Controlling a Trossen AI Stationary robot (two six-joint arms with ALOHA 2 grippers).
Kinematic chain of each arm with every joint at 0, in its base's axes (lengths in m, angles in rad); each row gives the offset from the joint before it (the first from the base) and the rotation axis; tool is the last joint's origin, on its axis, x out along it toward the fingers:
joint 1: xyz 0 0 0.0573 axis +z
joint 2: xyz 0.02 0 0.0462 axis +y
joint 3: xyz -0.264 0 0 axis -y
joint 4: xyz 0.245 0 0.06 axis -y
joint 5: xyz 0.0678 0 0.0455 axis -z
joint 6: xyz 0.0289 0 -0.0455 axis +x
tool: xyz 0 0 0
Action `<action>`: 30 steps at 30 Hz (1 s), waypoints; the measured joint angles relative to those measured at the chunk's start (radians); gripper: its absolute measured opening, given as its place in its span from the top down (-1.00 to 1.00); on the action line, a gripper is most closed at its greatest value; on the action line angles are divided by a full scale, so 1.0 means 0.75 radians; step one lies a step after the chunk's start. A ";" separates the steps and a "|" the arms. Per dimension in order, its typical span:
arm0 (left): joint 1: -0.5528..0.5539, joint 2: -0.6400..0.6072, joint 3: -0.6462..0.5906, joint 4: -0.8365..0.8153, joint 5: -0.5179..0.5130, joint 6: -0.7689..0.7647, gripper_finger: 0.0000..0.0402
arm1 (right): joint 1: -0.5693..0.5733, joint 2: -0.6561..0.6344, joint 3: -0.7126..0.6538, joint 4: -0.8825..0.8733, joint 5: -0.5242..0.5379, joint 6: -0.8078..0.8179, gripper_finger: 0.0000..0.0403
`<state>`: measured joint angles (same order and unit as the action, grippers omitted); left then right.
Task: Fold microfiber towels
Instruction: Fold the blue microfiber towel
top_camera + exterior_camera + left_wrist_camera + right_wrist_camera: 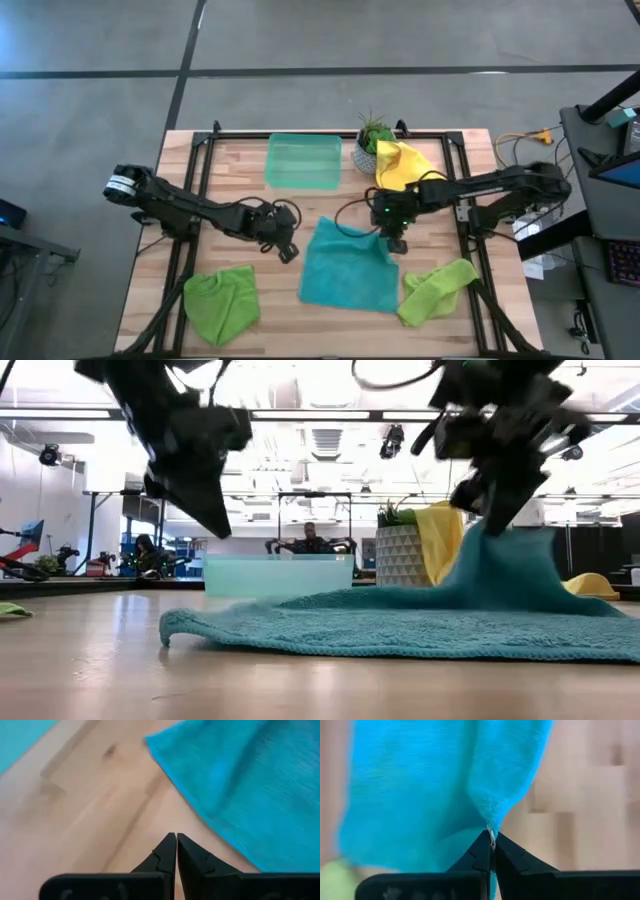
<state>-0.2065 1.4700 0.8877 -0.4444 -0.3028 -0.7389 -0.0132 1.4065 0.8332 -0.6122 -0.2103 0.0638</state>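
The right gripper (396, 243) pinches the far right corner of the teal-blue towel (345, 270), lifting it into a peak while the rest lies flat at mid-table, the towel roughly square. The left gripper (287, 250), fingers clenched on nothing, hovers just beside the towel's left edge.
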 joint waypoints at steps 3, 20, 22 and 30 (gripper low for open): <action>0.051 0.000 -0.046 0.114 -0.005 0.016 1.00 | -0.020 0.081 0.030 -0.003 0.062 -0.023 0.96; 0.178 0.157 -0.082 0.631 0.228 0.152 1.00 | -0.167 0.067 0.083 -0.060 0.142 0.091 0.32; 0.188 0.231 -0.082 0.690 0.249 0.165 1.00 | -0.166 -0.011 0.080 -0.066 0.141 0.129 0.18; 0.246 0.459 -0.029 0.759 0.251 0.149 1.00 | -0.124 -0.361 -0.042 -0.081 0.138 0.393 -0.01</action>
<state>-0.0224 1.8146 0.8656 0.1246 -0.1146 -0.6270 -0.1059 1.1358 0.8016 -0.6733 -0.1070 0.3584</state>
